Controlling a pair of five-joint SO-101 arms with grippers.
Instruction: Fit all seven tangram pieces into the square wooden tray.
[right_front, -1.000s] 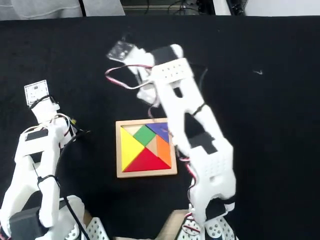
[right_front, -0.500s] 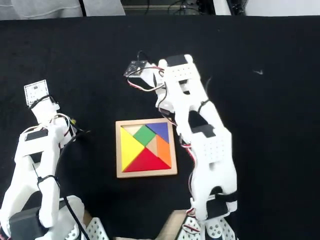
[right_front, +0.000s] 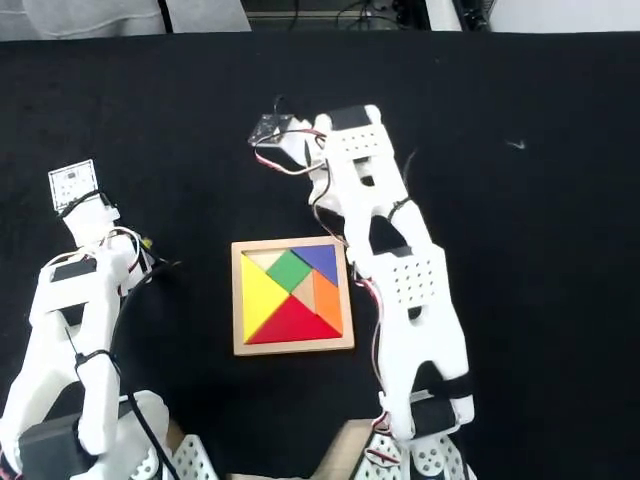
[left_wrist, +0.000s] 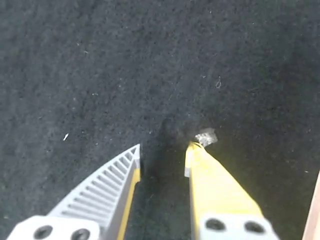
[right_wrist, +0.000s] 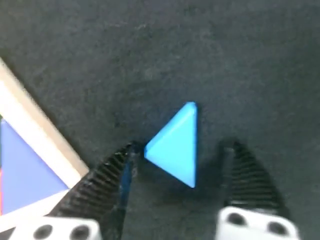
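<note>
Since a second ago the right arm (right_front: 400, 290) has swung off the right side of the square wooden tray (right_front: 293, 346). It now stretches straight over the black table (right_front: 520, 250) past the tray's far edge, and in the last half second it has barely shifted. The left arm (right_front: 70, 310) has not moved. The left gripper (left_wrist: 165, 147) hangs over bare cloth, jaws spread with nothing between them.

The tray sits where it was with the same five pieces: yellow triangle (right_front: 258, 297), red triangle (right_front: 296, 323), orange piece (right_front: 327, 295), violet piece (right_front: 320, 260) and green square (right_front: 289, 270). Two tan patches — one in the middle, one at the far left corner — look like unfilled gaps.

The right gripper (right_wrist: 181, 146) now straddles a light blue triangle (right_wrist: 175, 142) lying on the cloth just outside a corner of the tray (right_wrist: 35, 130). Its jaws are spread, one tip at or almost at the piece's point and the other apart from it. The reach looks made for this pick — pinching the triangle and carrying it to a gap is probably next.
</note>
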